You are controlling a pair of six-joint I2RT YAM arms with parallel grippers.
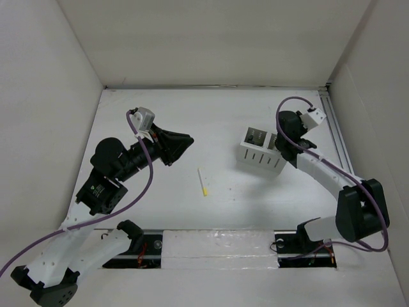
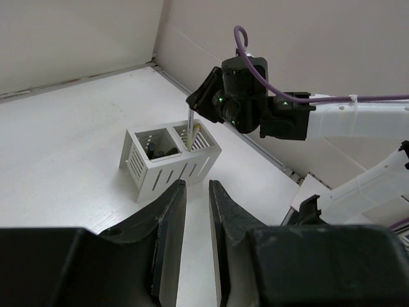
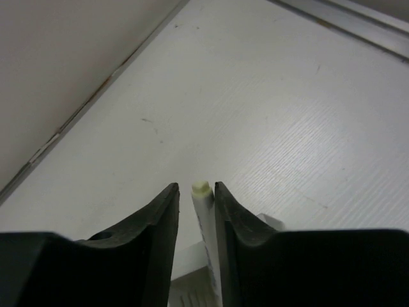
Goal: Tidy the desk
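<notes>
The white desk (image 1: 223, 115) holds a white slotted holder box (image 1: 261, 153) at the right. My right gripper (image 1: 280, 144) hangs over the box's right compartment. In the right wrist view its jaws (image 3: 192, 187) stand slightly apart around an upright white pen with a pale yellow end (image 3: 203, 211). The pen leans on the right finger, with a gap on the other side. The left wrist view shows this pen (image 2: 192, 133) standing in the compartment. My left gripper (image 1: 190, 139) is narrowly open and empty, above the desk left of centre. A second white pen with a yellow tip (image 1: 202, 182) lies mid-desk.
Dark items (image 2: 160, 148) sit in the box's other compartment. White wall panels enclose the desk on three sides. A thin metal rail (image 1: 337, 137) runs along the right edge. The arm bases stand at the near edge.
</notes>
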